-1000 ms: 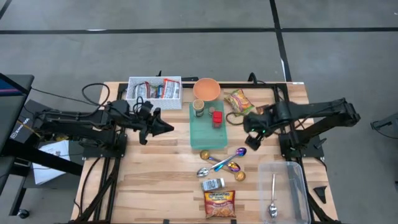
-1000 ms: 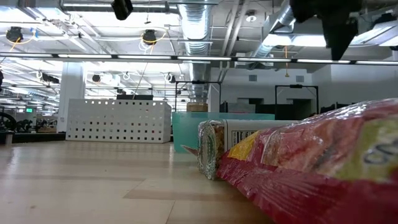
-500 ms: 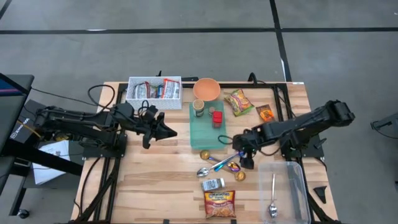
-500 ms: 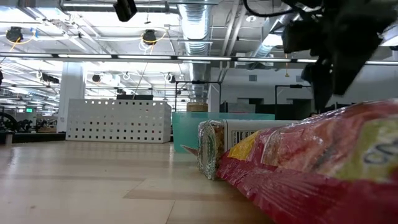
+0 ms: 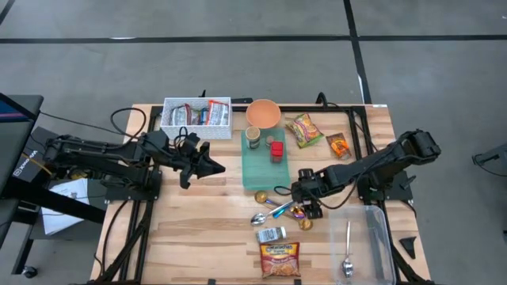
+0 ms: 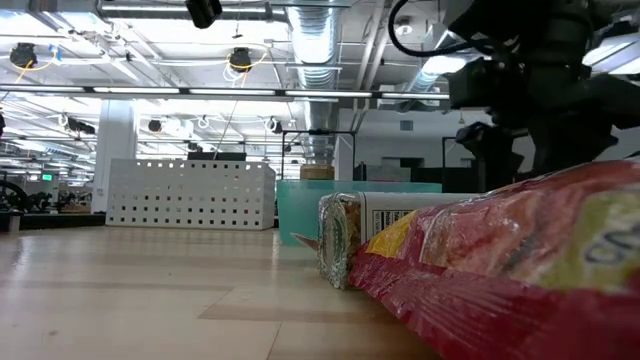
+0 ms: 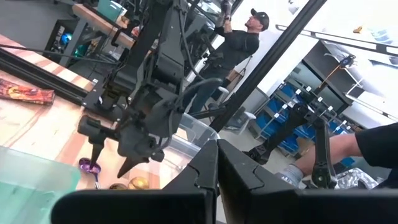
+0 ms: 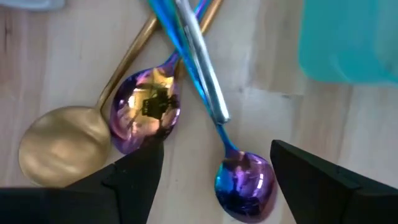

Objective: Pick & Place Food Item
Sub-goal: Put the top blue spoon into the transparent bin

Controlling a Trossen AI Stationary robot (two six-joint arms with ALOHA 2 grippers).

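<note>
I see the wooden table [image 5: 198, 229] with both arms over it. My right arm reaches low from the right edge toward the middle, and the right gripper [image 5: 305, 204] hangs just above a cluster of spoons [image 5: 281, 210], its fingers [image 8: 134, 171] apart, with the bowl of the iridescent spoon [image 8: 244, 183] between them and nothing held. My left arm lies stretched along the left side; the left gripper [image 5: 207, 165] is pressed together and empty, pointing at the green board [image 5: 260, 170].

The spoons are glossy metal: gold, purple and blue. The noodle packet [image 5: 280, 260], shiny red plastic, lies at the front edge, with a small spice jar on its side just behind it. A clear bin [image 5: 366, 237] stands beside the right gripper.
</note>
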